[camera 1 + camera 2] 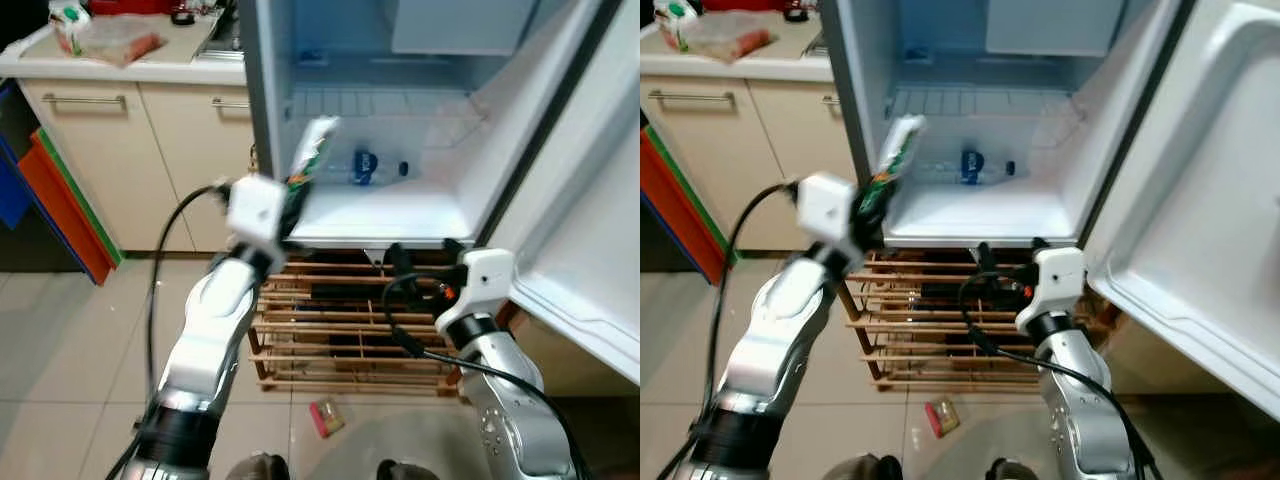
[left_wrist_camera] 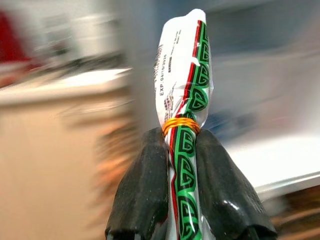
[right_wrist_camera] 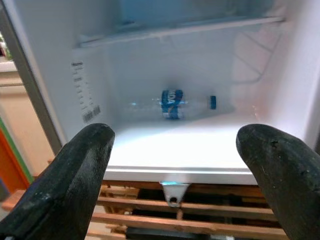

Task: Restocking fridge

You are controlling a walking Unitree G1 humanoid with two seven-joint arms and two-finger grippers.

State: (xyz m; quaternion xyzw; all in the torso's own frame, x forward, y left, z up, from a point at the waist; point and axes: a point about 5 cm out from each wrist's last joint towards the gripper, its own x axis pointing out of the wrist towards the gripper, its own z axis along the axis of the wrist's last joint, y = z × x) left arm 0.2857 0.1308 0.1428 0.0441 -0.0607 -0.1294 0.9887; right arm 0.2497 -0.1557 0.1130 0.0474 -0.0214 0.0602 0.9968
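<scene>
My left gripper (image 1: 290, 205) is shut on a white and green packet (image 2: 185, 90) tied with an orange band, holding it upright at the left front edge of the open fridge (image 1: 380, 215). The packet's free end points up. A clear water bottle (image 1: 372, 168) with a blue label lies on its side at the back of the fridge floor, also in the right wrist view as the bottle (image 3: 175, 103). My right gripper (image 3: 175, 170) is open, low in front of the fridge's bottom edge, its fingers (image 1: 395, 258) empty.
The fridge door (image 1: 590, 230) stands open on the right. A wooden rack (image 1: 340, 330) sits under the fridge. Cream cabinets (image 1: 130, 140) and a counter with bagged food (image 1: 110, 40) are at the left. A small packet (image 1: 326, 416) lies on the tiled floor.
</scene>
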